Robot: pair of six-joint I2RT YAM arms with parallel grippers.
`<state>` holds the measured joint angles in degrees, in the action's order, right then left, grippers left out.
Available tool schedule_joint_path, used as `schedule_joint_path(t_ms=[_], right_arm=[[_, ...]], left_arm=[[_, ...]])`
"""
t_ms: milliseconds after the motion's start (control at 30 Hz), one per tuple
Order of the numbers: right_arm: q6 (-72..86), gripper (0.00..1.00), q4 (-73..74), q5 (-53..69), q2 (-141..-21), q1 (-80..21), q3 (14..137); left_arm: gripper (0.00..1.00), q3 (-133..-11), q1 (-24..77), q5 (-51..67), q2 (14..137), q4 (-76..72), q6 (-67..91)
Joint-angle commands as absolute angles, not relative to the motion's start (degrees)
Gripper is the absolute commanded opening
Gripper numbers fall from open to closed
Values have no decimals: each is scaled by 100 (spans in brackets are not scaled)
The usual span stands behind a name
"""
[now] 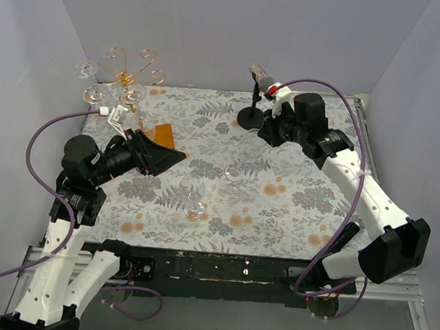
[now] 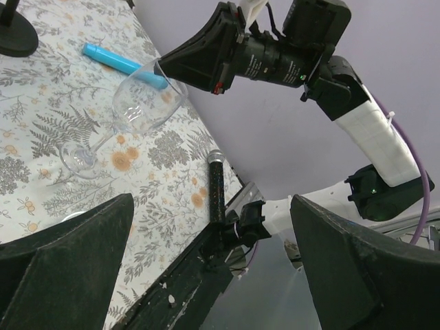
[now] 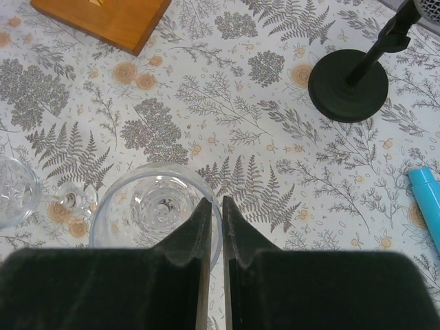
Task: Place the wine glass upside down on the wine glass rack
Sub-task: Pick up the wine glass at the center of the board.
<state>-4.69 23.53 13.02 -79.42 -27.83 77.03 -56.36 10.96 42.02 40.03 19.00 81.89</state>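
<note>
The wine glass is tilted above the middle of the flowered surface, with its foot low and near the cloth. The right claw is almost closed and pinches the rim of the glass. The wine glass rack stands in the far left corner, well apart from the glass. The left claw is spread wide and holds nothing, just beside the rack's wooden base.

My right gripper is pinched on the wine glass rim. A wooden base corner sits upper left and a black round stand foot upper right.
</note>
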Motion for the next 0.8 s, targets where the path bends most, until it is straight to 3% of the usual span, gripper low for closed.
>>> schedule_joint_path(t_ms=[0, 333, 767], right_arm=[[-264, 1, 2039, 1626, -7629, -2637, 7796], [-158, 1, 2065, 1863, -7401, -2408, 7682], [-123, 1, 2101, 2004, -7110, -2180, 7523]], left_arm=[[98, -5669, 1466, 4018, 4244, 1811, 8095], [98, -5871, 2865, 2611, 5044, 1837, 7796], [98, -6100, 3085, 2391, 5765, 1617, 7541]])
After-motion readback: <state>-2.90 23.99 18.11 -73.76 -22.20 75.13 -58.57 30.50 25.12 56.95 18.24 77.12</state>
